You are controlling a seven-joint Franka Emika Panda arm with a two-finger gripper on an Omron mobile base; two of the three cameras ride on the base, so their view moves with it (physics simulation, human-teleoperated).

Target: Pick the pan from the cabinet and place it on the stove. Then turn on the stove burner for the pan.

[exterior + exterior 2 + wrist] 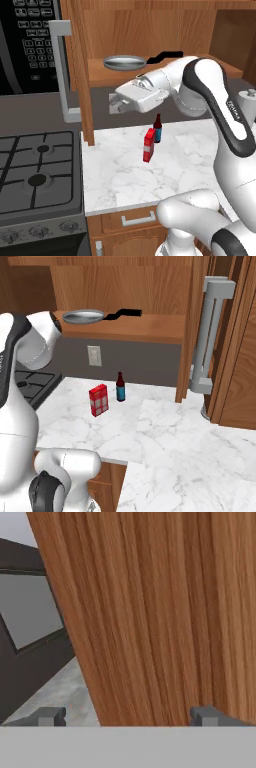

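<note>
The robot's pincer (pixel 127 716), jaws spread wide and holding nothing, points close at the face of an opened wooden door (pixel 165 612) of the cabinet (pixel 150 30), its two grey fingertips (pixel 47 716) rising at the bottom of the hand view. Above and behind the hand, the pan (pixel 124 62) lies flat on the cabinet's lower shelf (pixel 130 331), its black handle trailing toward the right, while the stove (pixel 35 170) waits untouched to the left, beyond the door's edge and below the microwave (pixel 30 45). The likeliest trouble from here is the door itself: a reach for the shelf could drive the hand or forearm against the open panel standing between the arm and the cooktop, and a carry to the stove must clear that same edge (the red carton (pixel 149 145) and dark bottle (pixel 158 128) on the marble counter (pixel 150 175) also stand beneath the route). The left base view shows the stove's grates and knobs; the right base view instead gives the second open door with its silver bar handle (pixel 212 336) and the pan's handle in full.
</note>
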